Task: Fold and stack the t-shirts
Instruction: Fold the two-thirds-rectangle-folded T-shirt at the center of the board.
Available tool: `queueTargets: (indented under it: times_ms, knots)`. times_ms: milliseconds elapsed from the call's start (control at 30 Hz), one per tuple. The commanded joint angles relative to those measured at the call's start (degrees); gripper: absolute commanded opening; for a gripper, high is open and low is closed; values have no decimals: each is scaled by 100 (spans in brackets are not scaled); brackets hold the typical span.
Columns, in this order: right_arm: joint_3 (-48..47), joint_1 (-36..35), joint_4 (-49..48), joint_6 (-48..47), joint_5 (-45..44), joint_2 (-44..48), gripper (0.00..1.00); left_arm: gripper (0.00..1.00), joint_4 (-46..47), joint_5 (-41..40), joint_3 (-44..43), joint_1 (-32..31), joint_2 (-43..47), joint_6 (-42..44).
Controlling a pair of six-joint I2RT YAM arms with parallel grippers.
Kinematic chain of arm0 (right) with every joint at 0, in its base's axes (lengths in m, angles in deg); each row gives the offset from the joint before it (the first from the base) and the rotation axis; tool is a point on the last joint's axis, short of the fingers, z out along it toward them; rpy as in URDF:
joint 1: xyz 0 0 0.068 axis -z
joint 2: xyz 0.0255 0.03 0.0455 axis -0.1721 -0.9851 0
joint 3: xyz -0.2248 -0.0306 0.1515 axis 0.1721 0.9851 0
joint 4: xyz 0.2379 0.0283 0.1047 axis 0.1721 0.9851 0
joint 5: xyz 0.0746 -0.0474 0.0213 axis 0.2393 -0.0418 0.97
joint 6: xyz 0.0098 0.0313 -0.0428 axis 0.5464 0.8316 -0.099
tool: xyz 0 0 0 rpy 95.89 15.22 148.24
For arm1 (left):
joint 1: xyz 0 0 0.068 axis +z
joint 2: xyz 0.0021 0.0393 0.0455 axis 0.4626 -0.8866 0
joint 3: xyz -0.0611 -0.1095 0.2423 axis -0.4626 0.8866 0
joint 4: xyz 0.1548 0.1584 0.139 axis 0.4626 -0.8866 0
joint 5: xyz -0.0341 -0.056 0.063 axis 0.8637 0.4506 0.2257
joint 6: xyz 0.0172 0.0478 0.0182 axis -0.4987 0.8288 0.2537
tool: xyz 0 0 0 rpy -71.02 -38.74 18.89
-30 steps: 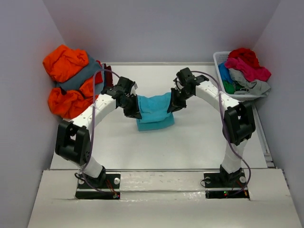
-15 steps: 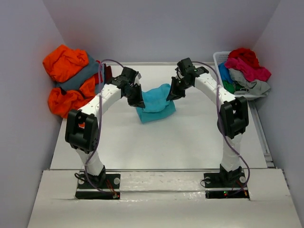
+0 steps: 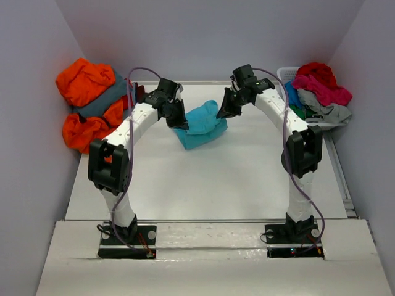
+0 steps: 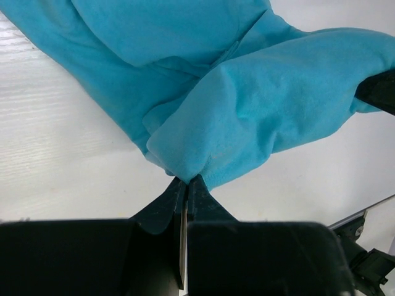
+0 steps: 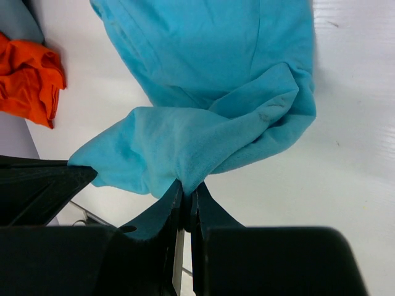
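The white table (image 3: 234, 179) carries a heap of t-shirts at its far left, orange shirts (image 3: 83, 80) bunched around a slate grey one (image 3: 102, 105). At the far right, a white slatted basket (image 3: 285, 77) holds red (image 3: 318, 71), pink (image 3: 321, 89) and light grey (image 3: 330, 112) shirts. Between the arms, toward the far middle of the table, the turquoise t-shirt (image 3: 202, 126) hangs bunched, its lower part resting on the table. The left gripper (image 4: 186, 180) pinches one folded edge with its jaws pressed tight together. The right gripper (image 5: 187, 185) clamps the opposite edge the same way.
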Motion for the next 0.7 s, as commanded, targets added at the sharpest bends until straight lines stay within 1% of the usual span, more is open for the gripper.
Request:
queueTargets:
  times_ms: [0, 400, 467, 667]
  knots:
    - [-409, 60, -84, 16, -158, -86, 7, 6, 90, -203, -337, 40, -65, 74]
    - [-1173, 112, -154, 24, -202, -736, 7, 6, 90, -643, -891, 207, -495, 100]
    - [-1401, 112, -145, 33, -193, -911, 7, 6, 90, -696, -1031, 320, -574, 100]
    - [-2104, 112, -101, 24, -193, -1412, 7, 6, 133, -827, -1137, 374, -741, 92]
